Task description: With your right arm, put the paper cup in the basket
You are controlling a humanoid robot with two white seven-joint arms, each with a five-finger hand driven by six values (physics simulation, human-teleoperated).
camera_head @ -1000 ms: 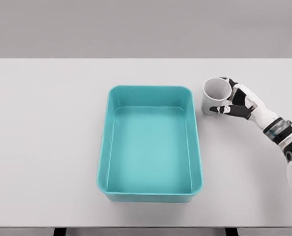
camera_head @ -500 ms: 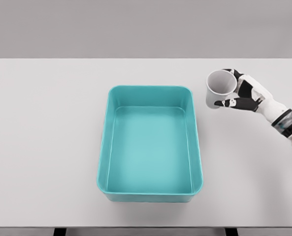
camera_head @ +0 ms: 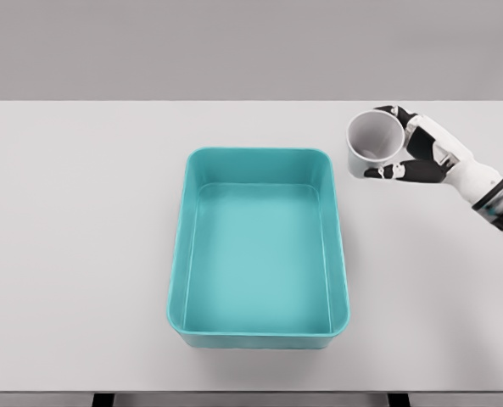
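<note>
White and black fingers [camera_head: 385,172] of your right hand [camera_head: 414,155] are curled round the paper cup [camera_head: 371,144], one digit wrapped across its lower side and others over the far rim, so the hand has the cup firmly in its grasp. You can see into the cup's open mouth, which is tipped toward the camera and a little to the left. Its base is lifted off the table. The cup is near the table's [camera_head: 81,237] far right corner, just beside the far right corner of the teal basket [camera_head: 259,337] but apart from it, not over its rim. From the hand, your white forearm runs down and right to the picture's right edge. The basket lies in the middle of the grey table, long sides running toward you.
</note>
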